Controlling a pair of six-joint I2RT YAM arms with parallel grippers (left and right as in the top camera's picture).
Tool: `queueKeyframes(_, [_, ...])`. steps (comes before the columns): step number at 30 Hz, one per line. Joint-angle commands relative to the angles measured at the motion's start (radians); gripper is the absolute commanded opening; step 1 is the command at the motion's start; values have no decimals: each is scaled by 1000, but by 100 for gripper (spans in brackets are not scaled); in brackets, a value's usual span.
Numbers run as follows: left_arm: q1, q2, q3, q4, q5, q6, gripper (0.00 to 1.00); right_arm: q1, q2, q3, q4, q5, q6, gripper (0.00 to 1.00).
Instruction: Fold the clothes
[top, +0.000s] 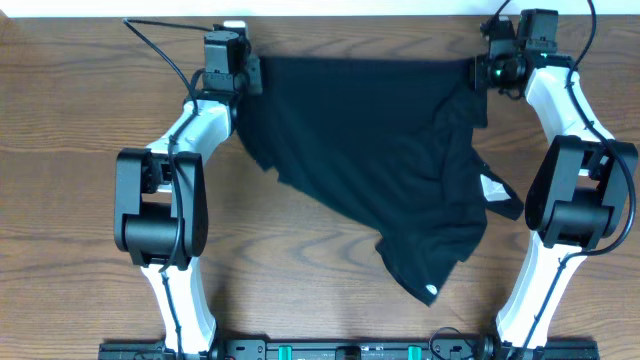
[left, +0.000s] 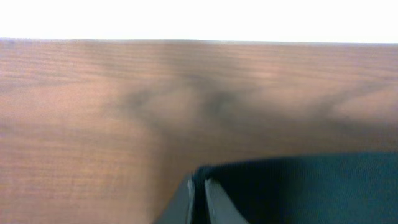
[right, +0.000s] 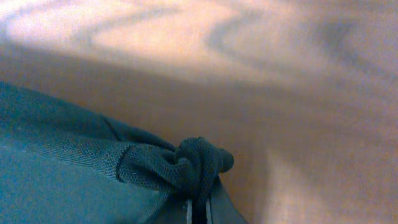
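Black shirt (top: 380, 170) spread on wooden worktop (top: 60, 150). Top edge stretched straight between 11 and 1 o'clock corners. Lower body sags crumpled toward 5 o'clock. Left fingers (left: 214, 202) together, clamped on 11 o'clock corner. Right fingers (right: 221, 211) pinched tight on bunched fabric at 1 o'clock. White tag (top: 492, 187) at 3 o'clock, possibly neck label; too small to tell.

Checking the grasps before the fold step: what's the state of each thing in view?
shirt: unfolded, far edge stretched between both tools, the rest rumpled on the table
left tool: shut on the shirt's edge
right tool: shut on a bunched corner of the shirt
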Motion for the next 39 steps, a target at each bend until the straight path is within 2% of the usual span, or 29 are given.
queueKeyframes(1, [-21,-18,13,117,-32,-5,6,2,-14,11,76,48,78,1])
queueKeyframes(2, [-30,-19,13,164,-32,-5,6,1,-14,11,103,54,89,1])
queueKeyframes(3, [-36,-19,13,192,-32,-5,6,1,-14,11,117,54,92,6])
queueKeyframes(4, [-43,-19,13,212,-32,-5,14,1,-14,11,124,55,94,24])
queueKeyframes(6, [-51,-19,13,215,-32,-5,75,-2,-14,11,126,58,93,70])
queueKeyframes(7, [-53,-19,13,206,-32,-5,98,-4,-14,11,121,58,94,88])
queueKeyframes(8, [-53,-19,13,184,-32,-5,98,-5,-14,11,112,58,94,99])
queueKeyframes(13, [-42,-44,13,-18,-32,-5,98,-8,-18,11,29,57,93,99])
queueKeyframes(20, [-14,-151,13,-472,-31,-6,98,-9,-46,11,-153,-3,58,99])
queueKeyframes(23, [-16,-153,11,-574,40,-5,96,-6,-52,11,-221,-58,13,99])
queueKeyframes(25, [-18,-146,-5,-602,101,-4,91,2,-52,11,-269,-95,-14,98])
queueKeyframes(29, [-18,-130,-38,-630,118,-1,78,27,-52,11,-349,-102,-29,86])
queueKeyframes(34, [-15,-122,-54,-638,118,6,77,90,-52,11,-436,-90,-91,78])
queueKeyframes(39, [-9,-122,-54,-649,114,6,76,158,-52,11,-492,43,-48,70])
